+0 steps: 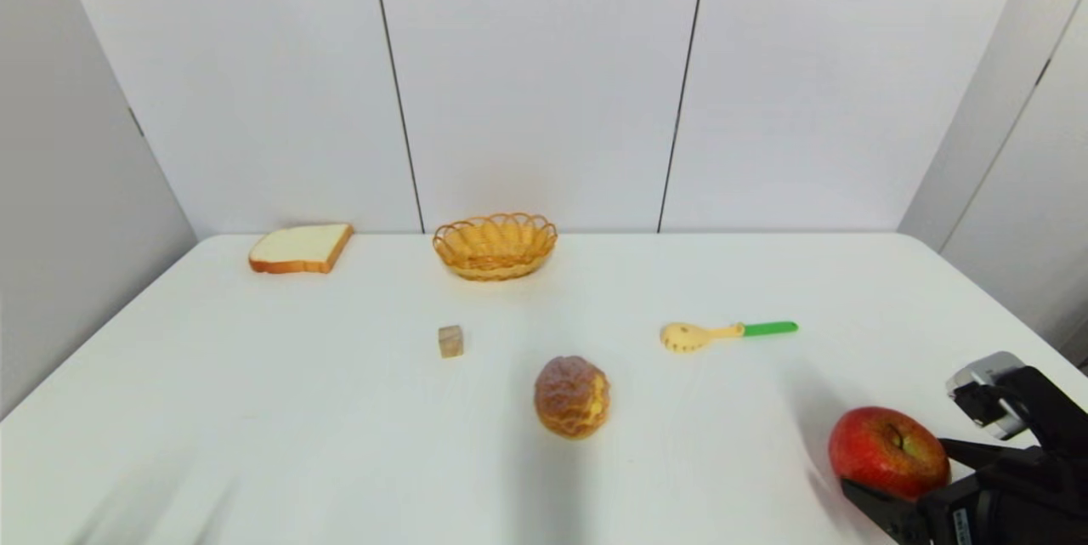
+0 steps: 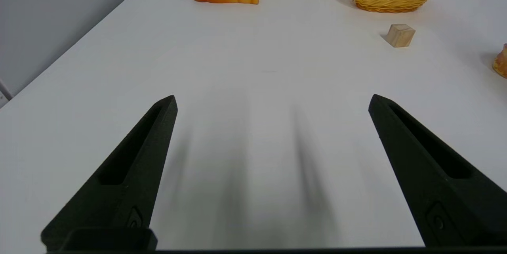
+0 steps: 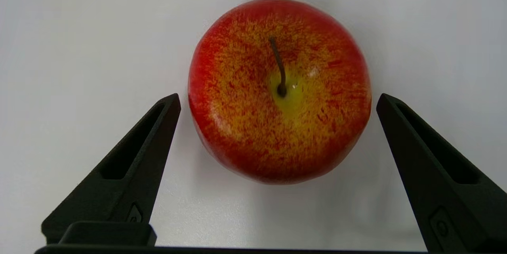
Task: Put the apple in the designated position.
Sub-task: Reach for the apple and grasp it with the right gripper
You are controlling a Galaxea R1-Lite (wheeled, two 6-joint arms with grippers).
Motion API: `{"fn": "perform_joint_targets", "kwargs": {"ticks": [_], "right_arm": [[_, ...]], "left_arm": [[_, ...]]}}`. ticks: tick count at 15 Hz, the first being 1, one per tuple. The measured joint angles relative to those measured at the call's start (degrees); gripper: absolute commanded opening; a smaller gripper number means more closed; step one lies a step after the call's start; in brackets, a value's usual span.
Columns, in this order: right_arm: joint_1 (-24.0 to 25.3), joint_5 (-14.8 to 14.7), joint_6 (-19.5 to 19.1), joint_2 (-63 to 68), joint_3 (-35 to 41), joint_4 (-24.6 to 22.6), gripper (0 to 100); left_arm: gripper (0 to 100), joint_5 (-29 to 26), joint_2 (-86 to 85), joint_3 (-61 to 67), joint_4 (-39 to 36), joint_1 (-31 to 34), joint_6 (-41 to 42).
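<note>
I have the right claw [image 3: 277, 101] spread wide around the apple [image 3: 279, 89], gripping nothing yet; the apple sits stem-up on the tabletop [image 1: 340, 409] at the lower right of the head view. I'd lower until the fingertips pass its widest girth, centre it, then close gently. The left claw [image 2: 272, 101] hangs open, empty.

A robot test lab or staged booth, not a home — bare white tabletop [image 1: 255, 409], plain pale partition panels [image 1: 544, 77] with dark seams closing it in, scattered props laid out — a bread slice [image 1: 300, 248], wicker basket [image 1: 495, 246], wooden cube [image 1: 450, 341], toy spoon [image 1: 722, 333]
</note>
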Motion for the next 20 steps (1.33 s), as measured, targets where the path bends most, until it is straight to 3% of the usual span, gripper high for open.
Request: {"fn": "perform_joint_targets", "kwargs": {"ticks": [10, 13, 17, 18, 20], "right_arm": [[0.2, -0.4, -0.9, 2.0, -3.1, 0.7, 100], [0.2, -0.4, -4.3, 2.6, -5.5, 0.7, 100], [-0.1, -0.5, -4.7, 2.4, -3.6, 0.8, 100], [-0.1, -0.4, -4.7, 2.2, -3.1, 0.7, 0], [-0.1, -0.4, -4.4, 2.0, -2.5, 0.6, 0]], "left_arm": [[100, 0.0, 0.0, 0.0, 0.0, 0.0, 0.0], [100, 0.0, 0.0, 0.0, 0.0, 0.0, 0.0], [100, 0.0, 0.0, 0.0, 0.0, 0.0, 0.0], [100, 0.0, 0.0, 0.0, 0.0, 0.0, 0.0], [100, 0.0, 0.0, 0.0, 0.0, 0.0, 0.0]]}}
